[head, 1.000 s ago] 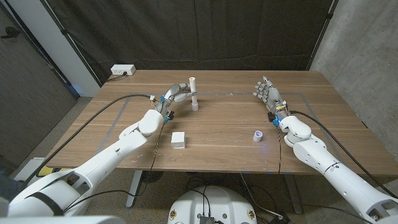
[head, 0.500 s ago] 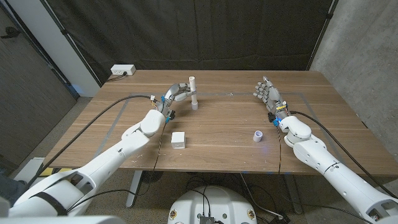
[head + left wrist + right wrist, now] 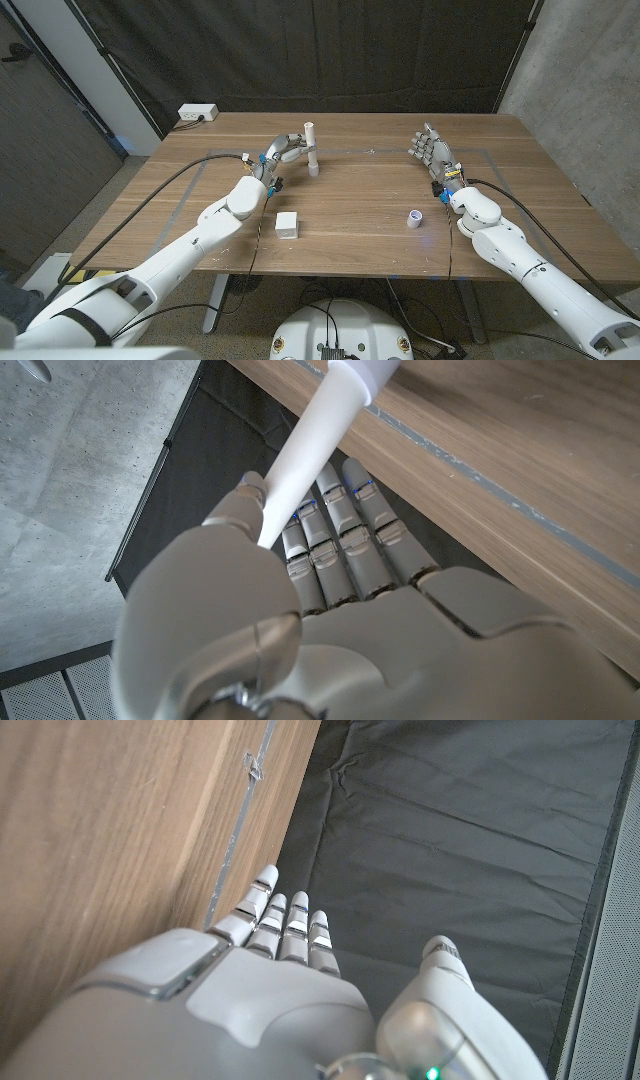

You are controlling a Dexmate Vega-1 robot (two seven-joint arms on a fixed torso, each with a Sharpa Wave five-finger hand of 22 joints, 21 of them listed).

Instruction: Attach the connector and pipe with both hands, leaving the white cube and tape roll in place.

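Barely anything's moved: left hand has only crept closer around the upright pipe at table's 11 o'clock, fingers cupping it, grip unconfirmed, while right hand waits open, empty, at 2 o'clock, so attaching hasn't started.

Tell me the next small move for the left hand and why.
Probably close the left hand firmly on the pipe and lift it a little. The pipe stands upright at the far side of the table, and the left wrist view shows it between thumb and fingers, though a firm grip isn't clear. The right hand waits open, holding nothing.
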